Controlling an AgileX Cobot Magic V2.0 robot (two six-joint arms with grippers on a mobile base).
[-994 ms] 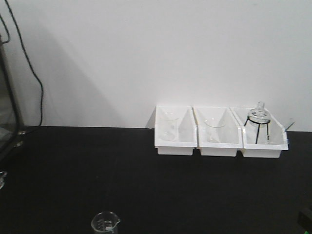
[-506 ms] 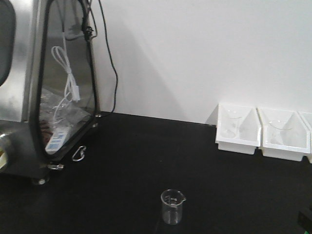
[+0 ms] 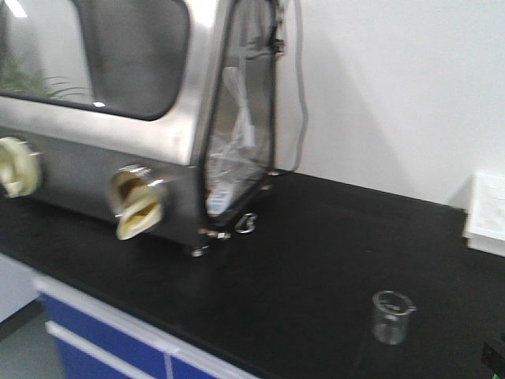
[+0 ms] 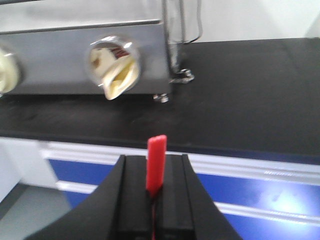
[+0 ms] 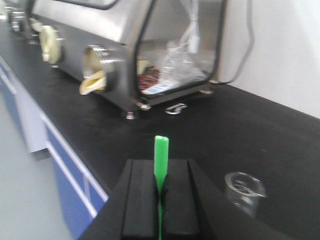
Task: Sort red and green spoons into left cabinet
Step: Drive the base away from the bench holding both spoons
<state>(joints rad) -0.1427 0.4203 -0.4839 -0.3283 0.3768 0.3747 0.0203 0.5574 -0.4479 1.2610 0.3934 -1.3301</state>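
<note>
Exterior front-facing view now shows the steel glovebox, with the white bins nearly gone off to its right: the base is turning left. Left gripper pinches the red spoon, right gripper the green spoon, both facing the glovebox; left cabinet unseen.

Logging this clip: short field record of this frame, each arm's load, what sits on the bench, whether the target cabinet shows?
Left jaws: shut on red spoon
Right jaws: shut on green spoon
Benchtop: black, carries steel glovebox and glass beaker
Far right: white bin, cut off by frame
Left cabinet: not in view
</note>
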